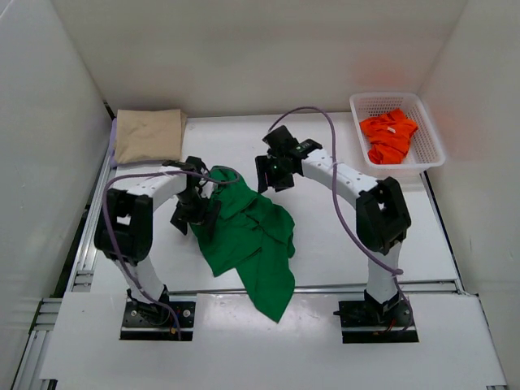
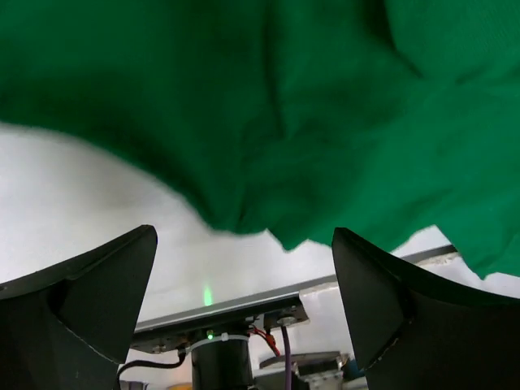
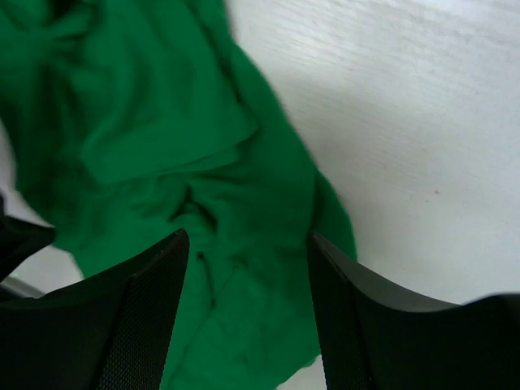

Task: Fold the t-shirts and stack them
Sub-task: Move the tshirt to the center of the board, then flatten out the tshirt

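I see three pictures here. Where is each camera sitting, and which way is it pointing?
Top external: fixed above and behind the arms, looking down on the table; both arms show whole, with the left gripper and right gripper.
Left wrist: rides on the left arm, looking out between its own two dark fingers at the green t-shirt.
Right wrist: rides on the right arm, looking down between its own fingers at the shirt and the table.
Shared: all three see the green t-shirt.
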